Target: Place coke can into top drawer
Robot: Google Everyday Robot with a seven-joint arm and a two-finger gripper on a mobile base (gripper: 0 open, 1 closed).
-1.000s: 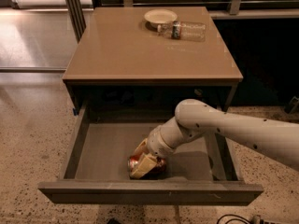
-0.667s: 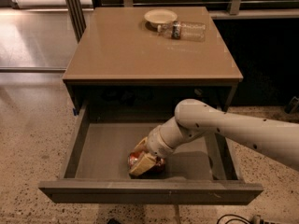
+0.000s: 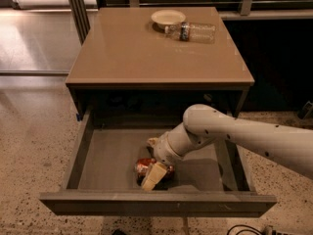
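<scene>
The coke can is lying low in the top drawer, right at the tip of the gripper claw. Its red side is showing just to the left of the claw, and it seems to be resting on the grey floor. In the camera view, the only one you are getting, the arm is reaching down from the right into the open drawer. The front panel is sitting just on the near side of the claw, with bare floor lying to either side of it. The claw is standing wide open around the can, so you are no longer gripping it. By the look of it you are finishing the placing. Be lifting straight up, keeping clear of the cabinet top overhanging behind the claw. The bottle and the plate are sitting well beyond and above the claw.
</scene>
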